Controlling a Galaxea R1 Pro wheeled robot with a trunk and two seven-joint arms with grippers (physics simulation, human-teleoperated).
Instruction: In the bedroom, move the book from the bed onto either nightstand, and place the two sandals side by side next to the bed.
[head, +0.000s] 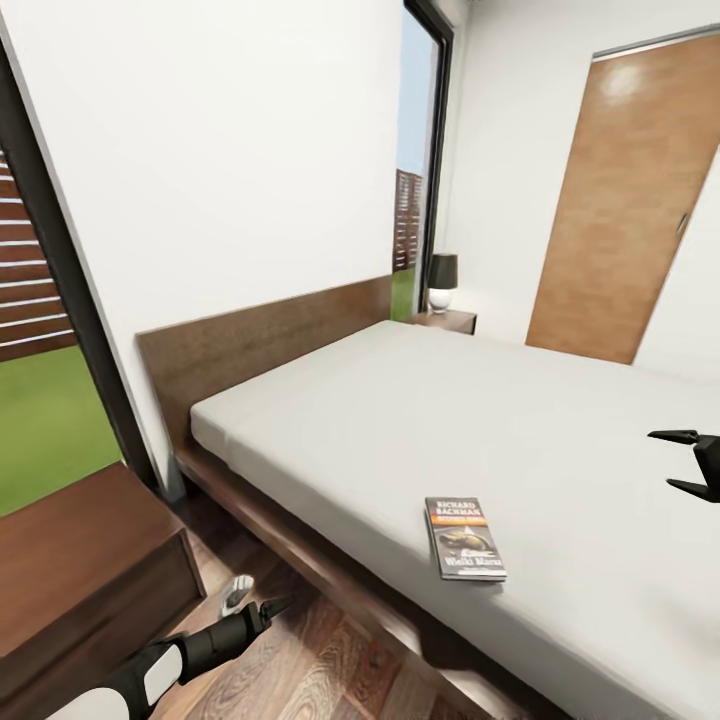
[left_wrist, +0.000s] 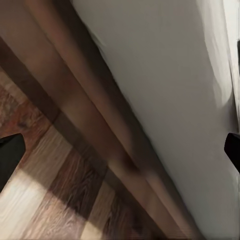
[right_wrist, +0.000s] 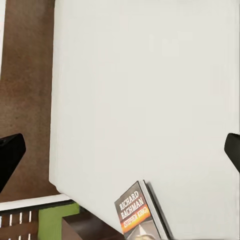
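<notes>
Head camera has the whole room: the small dark paperback book (head: 465, 538) with white "Richard Bachman" lettering and an orange band lies flat on the light grey mattress of the low dark-wood platform bed (head: 400, 420), near the mattress's near edge, at about 5 o'clock of the picture's centre. The right wrist camera catches that same book (right_wrist: 136, 214) only in part, cut off at the frame's edge, with the brown headboard (right_wrist: 27, 100) beyond the mattress. The left wrist camera gives something else: the bed's dark wooden side rail (left_wrist: 95, 130), the mattress edge above it and brown wood-plank floor (left_wrist: 45, 200).

The right gripper (head: 684, 462) hovers over the mattress at 3 o'clock, its two black fingers spread apart, holding nothing, well apart from the book. The left gripper (head: 272, 606) hangs low at 7 o'clock over the floor beside the bed; from the head view its tips are too small to read, but the wrist view shows a dark fingertip (left_wrist: 10, 155) at each edge, spread wide.

Around it: a boxy dark brown nightstand (head: 80, 570) at 8 o'clock, just beside the left arm. A second nightstand (head: 448, 320) stands past the headboard's far end, carrying a black-shaded lamp (head: 442, 282). A wooden door (head: 625, 200) sits at 2 o'clock. A small pale object on the floor near the left gripper is hard to make out.
</notes>
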